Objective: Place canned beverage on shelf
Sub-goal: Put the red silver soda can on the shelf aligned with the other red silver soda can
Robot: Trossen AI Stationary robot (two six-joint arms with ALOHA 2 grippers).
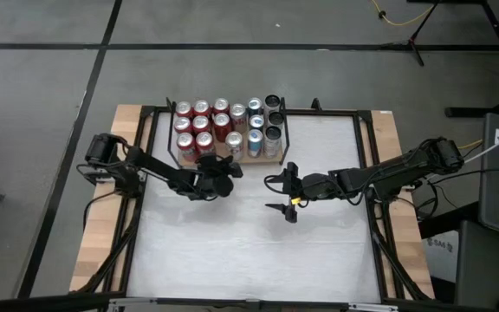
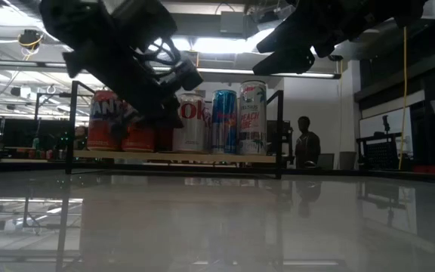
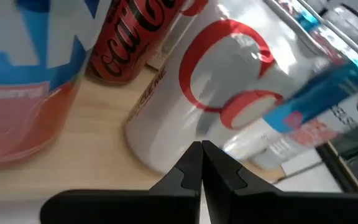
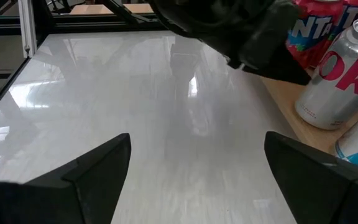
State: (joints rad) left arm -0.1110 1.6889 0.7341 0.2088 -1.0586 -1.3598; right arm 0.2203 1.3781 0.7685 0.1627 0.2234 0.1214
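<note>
Left gripper (image 1: pixel 230 167) closed empty at shelf (image 1: pixel 271 159) edge (nothing held); silver can (image 3: pixel 210 87) could be clipped. Right gripper (image 1: pixel 286 192) open.

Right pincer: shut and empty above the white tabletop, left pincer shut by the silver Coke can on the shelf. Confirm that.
Wrong on one count: the right pincer is open, fingers spread wide, as the right wrist view shows. It is empty above the white tabletop; the left pincer is shut by the silver Coke can.

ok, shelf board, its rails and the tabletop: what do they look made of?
Shelf board: light, matte wood, going by the faint grain. Rails: thin black bars, likely painted metal. Tabletop: smooth, whitish and glossy, mirroring lights and cans; laminate or coated panel, can't tell which.
</note>
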